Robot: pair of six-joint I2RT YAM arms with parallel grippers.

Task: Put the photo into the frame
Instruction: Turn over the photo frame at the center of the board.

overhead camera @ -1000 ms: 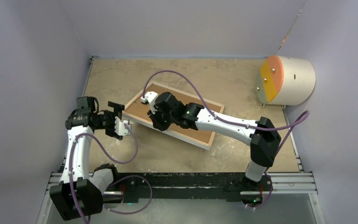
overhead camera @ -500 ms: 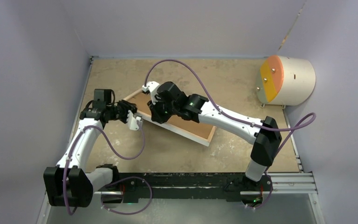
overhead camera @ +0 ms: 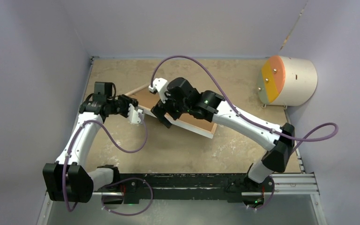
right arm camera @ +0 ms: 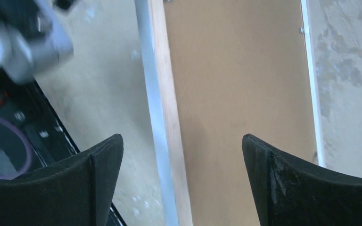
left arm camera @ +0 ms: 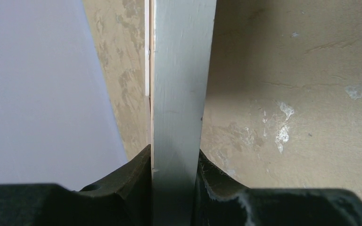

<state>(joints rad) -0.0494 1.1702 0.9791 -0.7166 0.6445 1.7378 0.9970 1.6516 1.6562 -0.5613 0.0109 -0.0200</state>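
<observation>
The frame (overhead camera: 198,131) is held back side up above the table, and its brown backing board (overhead camera: 201,123) shows inside the white rim. My left gripper (overhead camera: 139,114) is at the frame's left end. In the left wrist view the jaws of this gripper (left arm camera: 174,169) are shut on the grey-white rim (left arm camera: 179,84). My right gripper (overhead camera: 162,115) hovers open over the frame's near long side. Its fingers (right arm camera: 103,174) straddle the light-wood rim (right arm camera: 166,94) and the backing board (right arm camera: 235,70) without touching them. The photo is out of view.
A beige drum with an orange and green face (overhead camera: 288,80) stands at the back right. Walls close off the left, back and right of the table. The black rail (overhead camera: 192,180) with the arm bases runs along the near edge. The left wrist (right arm camera: 23,42) shows blurred.
My left gripper reached the frame's left end and shut on its rim. My right gripper opened, let go of the frame and rose. The frame shifted toward the back.
</observation>
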